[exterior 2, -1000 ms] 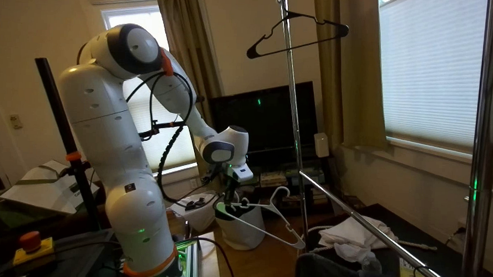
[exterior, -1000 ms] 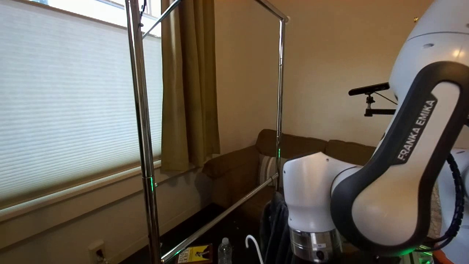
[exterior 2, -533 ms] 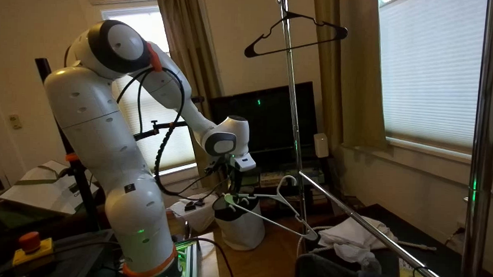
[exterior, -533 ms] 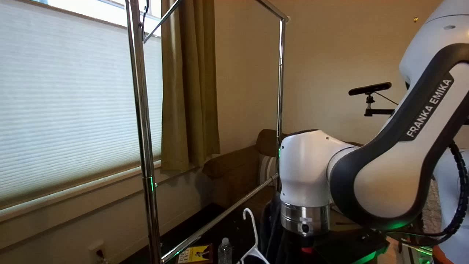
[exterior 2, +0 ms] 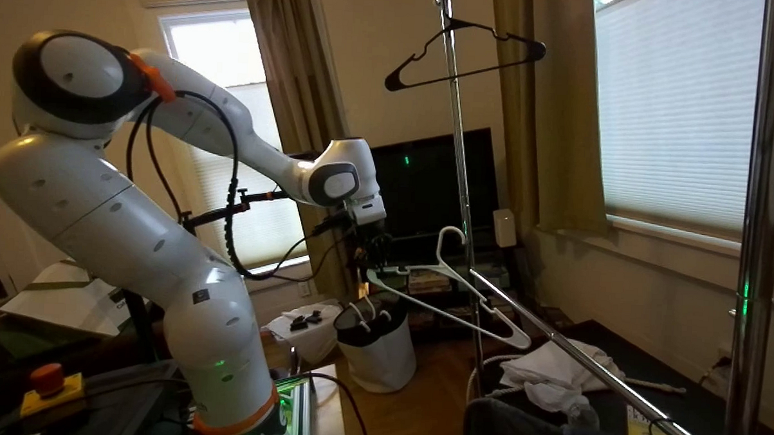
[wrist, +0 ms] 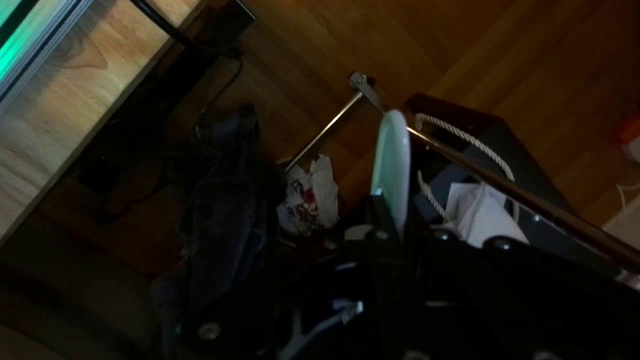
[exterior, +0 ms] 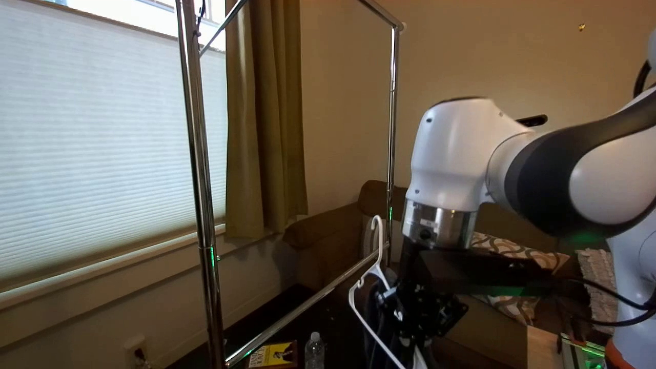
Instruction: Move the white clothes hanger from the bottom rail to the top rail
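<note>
Currently, the gripper [exterior 2: 380,262] is holding the white clothes hanger [exterior 2: 446,269] in mid-air beside the garment rack [exterior: 197,128]. Its fingers are clamping one end of the hanger body; in the wrist view, a dark fingertip [wrist: 384,215] is bearing against that end. In both exterior views, the hook [exterior: 380,238] is pointing upward, and the hanger body is extending from the grip toward the rack. The hook is standing off the bottom rail [exterior 2: 588,359]; in an exterior view, its stem is crossing in front of the far end of that rail. The views are leaving unclear whether the hanger is touching the rail or the rack. The top rail [exterior: 379,12] is running well above the hanger.

A black hanger [exterior 2: 457,24] is hanging high on the rack, near the top of an upright [exterior 2: 461,159], and a television [exterior 2: 420,193] is standing behind that upright. A dark garment [exterior 2: 515,431] is occupying the lower edge of an exterior view, near the bottom rail. A white basket [exterior 2: 382,365] with a dark upper band is standing on the wooden floor [exterior 2: 428,409]. A clear bottle [exterior: 314,353] is standing just beside a yellow book [exterior: 274,354]. A brown sofa [exterior: 320,251] is standing behind the rack in an exterior view.
</note>
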